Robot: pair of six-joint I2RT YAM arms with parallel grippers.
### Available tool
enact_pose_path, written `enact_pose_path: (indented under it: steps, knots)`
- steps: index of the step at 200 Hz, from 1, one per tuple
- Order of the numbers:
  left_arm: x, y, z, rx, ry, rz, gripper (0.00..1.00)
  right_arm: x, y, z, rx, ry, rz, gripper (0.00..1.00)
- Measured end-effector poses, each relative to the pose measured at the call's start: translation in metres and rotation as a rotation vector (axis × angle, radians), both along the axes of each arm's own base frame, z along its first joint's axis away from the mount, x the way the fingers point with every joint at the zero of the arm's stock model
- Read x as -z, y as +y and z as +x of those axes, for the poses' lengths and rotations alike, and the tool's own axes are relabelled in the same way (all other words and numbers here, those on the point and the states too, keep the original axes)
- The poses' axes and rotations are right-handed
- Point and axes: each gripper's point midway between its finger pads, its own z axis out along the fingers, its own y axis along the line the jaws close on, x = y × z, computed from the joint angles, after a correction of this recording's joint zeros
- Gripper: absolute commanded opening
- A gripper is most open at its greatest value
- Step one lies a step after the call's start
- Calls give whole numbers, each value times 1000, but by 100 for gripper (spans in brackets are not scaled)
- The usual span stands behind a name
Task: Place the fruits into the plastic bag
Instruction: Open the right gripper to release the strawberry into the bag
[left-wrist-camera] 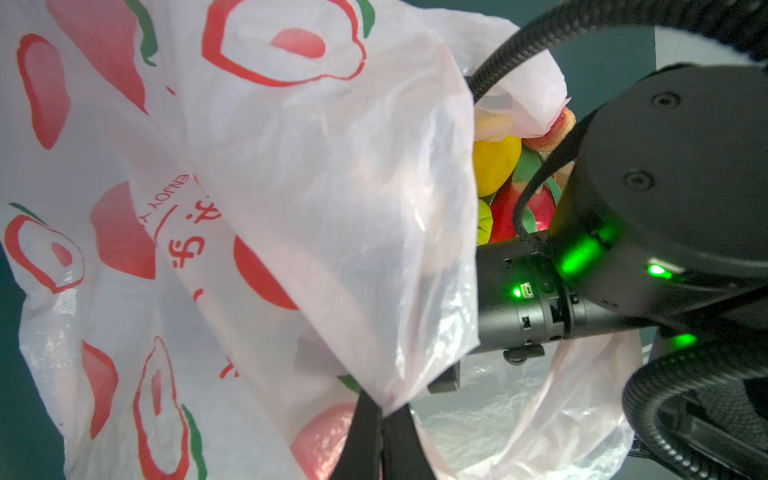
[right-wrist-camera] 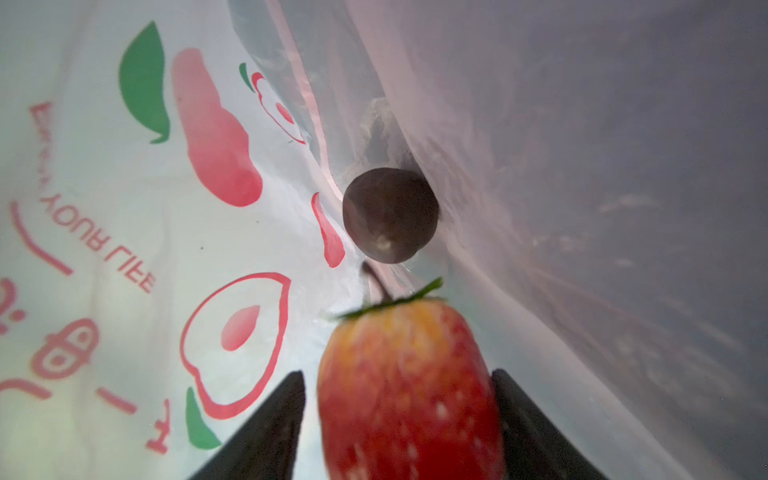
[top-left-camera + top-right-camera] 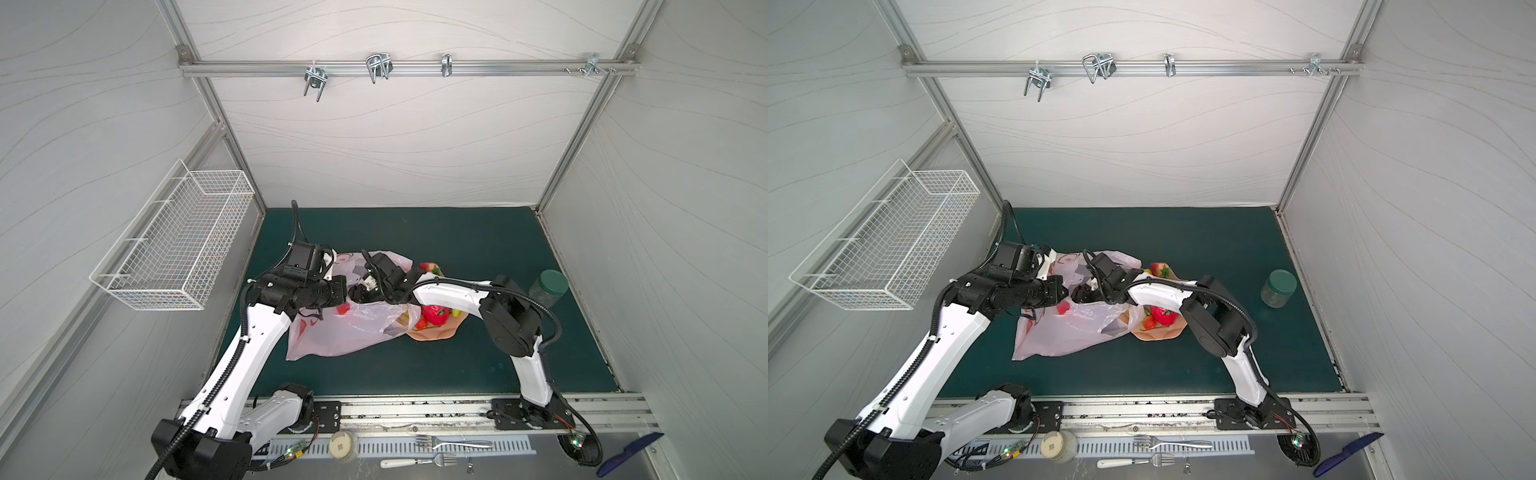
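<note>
right gripper (image 2: 397, 371): fingers spread, inside the bag (image 2: 124, 249); blurred strawberry (image 2: 405, 399) between them, gap on one side, contact on the other unclear
deeper in: dark round fruit (image 2: 390, 214) sits in a fold of the film
left gripper (image 1: 384, 409): pressed together on the bag rim, tips partly under film
bag: on the green mat (image 3: 457, 249) between both arms, one edge over part of the bowl (image 3: 432, 333)
bowl: mostly hidden by right arm (image 3: 449, 293); dragon fruit (image 3: 434, 314) shows, rest hard to make out

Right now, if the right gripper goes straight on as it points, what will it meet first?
Probably the strawberry between its jaws, then the dark round fruit inside the plastic bag; depth is unclear.
</note>
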Motion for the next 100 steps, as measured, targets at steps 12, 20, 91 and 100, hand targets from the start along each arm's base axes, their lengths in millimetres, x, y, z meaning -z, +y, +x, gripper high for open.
enact_pose_path:
  steps: [12, 20, 91, 100]
  knots:
    - [0, 0, 0, -1, -1, -1, 0, 0, 0, 0, -9, -9, 5, 83]
    - [0, 0, -1, -2, -3, -2, 0, -1, 0, -1, -15, -13, 9, 85]
    - [1, 1, -2, -9, -4, -4, 0, -22, -11, 1, -28, -61, 50, 89]
    - [1, 1, -3, -9, -6, -3, 0, -26, -15, 1, -25, -65, 53, 89]
